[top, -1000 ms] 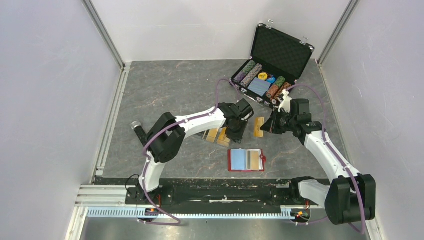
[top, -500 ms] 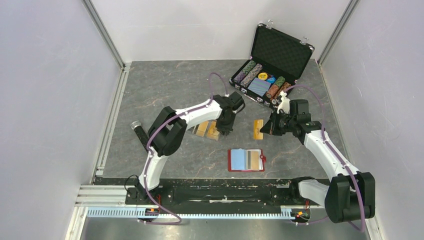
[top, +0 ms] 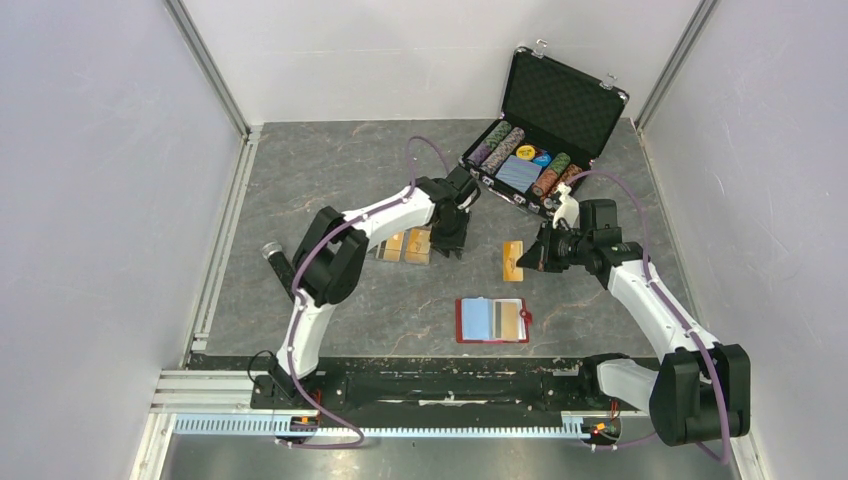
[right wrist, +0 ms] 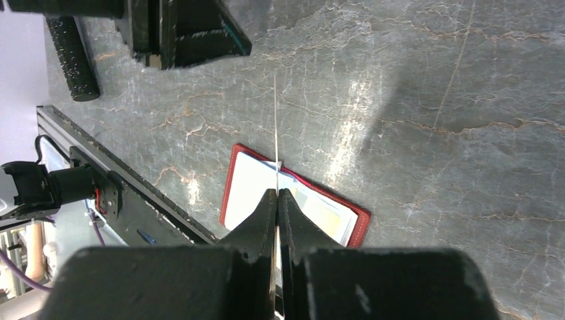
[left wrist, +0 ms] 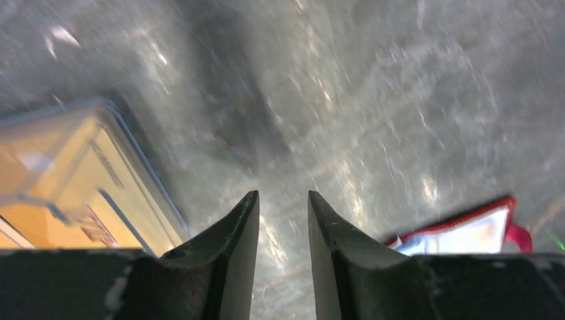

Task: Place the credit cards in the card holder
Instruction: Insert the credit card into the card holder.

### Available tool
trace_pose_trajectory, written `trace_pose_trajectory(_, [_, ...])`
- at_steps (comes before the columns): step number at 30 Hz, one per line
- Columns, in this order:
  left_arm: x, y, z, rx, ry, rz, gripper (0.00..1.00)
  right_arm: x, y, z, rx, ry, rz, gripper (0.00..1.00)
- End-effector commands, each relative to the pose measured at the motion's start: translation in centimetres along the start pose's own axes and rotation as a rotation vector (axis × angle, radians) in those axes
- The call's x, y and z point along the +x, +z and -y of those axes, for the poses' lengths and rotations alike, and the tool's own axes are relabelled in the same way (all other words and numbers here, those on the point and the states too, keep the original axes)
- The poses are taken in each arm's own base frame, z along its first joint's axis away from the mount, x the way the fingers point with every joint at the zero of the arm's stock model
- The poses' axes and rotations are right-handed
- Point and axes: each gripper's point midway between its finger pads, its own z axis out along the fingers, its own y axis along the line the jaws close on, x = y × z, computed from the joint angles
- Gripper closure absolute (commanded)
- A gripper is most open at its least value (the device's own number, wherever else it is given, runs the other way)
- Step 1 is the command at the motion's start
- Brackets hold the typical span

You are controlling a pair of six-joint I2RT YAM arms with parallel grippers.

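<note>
Right claw (right wrist: 277,193) pinches thin, stiff, slippery card (top: 513,261) by one edge, card holder (right wrist: 246,190) beyond its tips; left claw (left wrist: 283,213) parted, empty.

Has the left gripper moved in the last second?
Yes: the left gripper has shifted left and farther back, away from the card holder.

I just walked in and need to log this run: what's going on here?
The right arm's fingers are shut on a thin orange plastic card, holding it near the open red folding card holder. The left arm's fingers stand open and empty beside a clear plastic tray with more orange cards. The held card is not in the holder yet.
</note>
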Motion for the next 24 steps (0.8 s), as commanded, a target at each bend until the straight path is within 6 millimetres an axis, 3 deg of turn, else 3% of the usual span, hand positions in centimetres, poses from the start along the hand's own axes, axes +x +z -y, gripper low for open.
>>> trace_pose_trajectory(1, [-0.4,-5.6,3.0,0.171,0.022,0.103,0.6,0.0,0.0,-1.3,-0.072,-0.003,0.008,1.0])
trace_pose_trajectory(8, [5.2,-7.4,3.7,0.258,0.01,0.066,0.63,2.3,0.5,-2.5,-0.131,0.039,-0.028,1.0])
trace_pose_trajectory(10, [8.4,-7.1,4.0,0.274,0.01,0.03,0.65,3.9,1.0,-3.4,-0.159,0.061,-0.05,1.0])
trace_pose_trajectory(16, [13.2,-5.0,5.1,0.328,-0.004,-0.04,0.7,7.4,1.7,-3.2,-0.167,0.121,-0.073,1.0])
trace_pose_trajectory(20, [15.1,-3.6,6.3,0.329,0.015,-0.078,0.71,9.1,1.9,-2.1,-0.137,0.135,-0.073,1.0])
trace_pose_trajectory(24, [15.6,-2.7,6.3,0.304,0.016,-0.088,0.73,10.1,2.0,-1.3,-0.116,0.143,-0.069,1.0])
